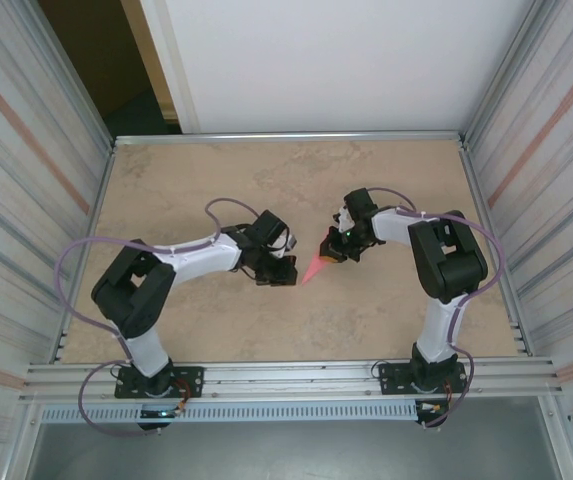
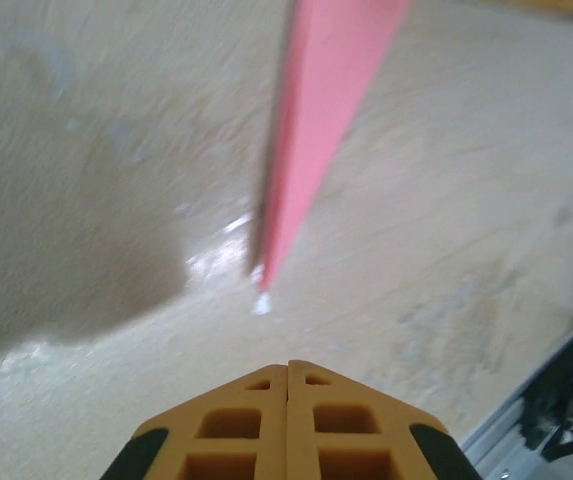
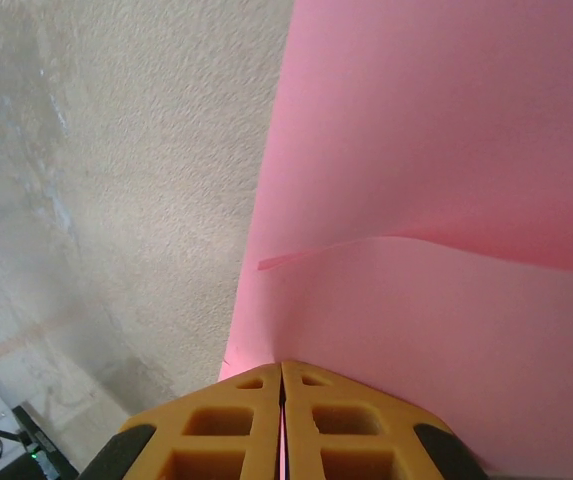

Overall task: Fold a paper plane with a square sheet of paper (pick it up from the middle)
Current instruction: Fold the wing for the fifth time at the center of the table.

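Note:
The paper plane (image 1: 314,268) is pink-red paper folded to a narrow point, and it lies on the middle of the table with its tip down and to the left. My right gripper (image 1: 328,250) rests on its upper end. In the right wrist view the yellow jaws (image 3: 282,364) rest on the pink sheet (image 3: 436,200), and a folded flap edge crosses it. My left gripper (image 1: 284,275) sits just left of the tip, shut and empty. In the left wrist view the closed jaws (image 2: 288,365) point at the plane (image 2: 316,120), whose tip meets the tabletop a short way ahead.
The beige tabletop (image 1: 216,190) is bordered by a metal rail at the near edge (image 1: 286,375) and corrugated walls on both sides. Both arm bases stand on that near rail.

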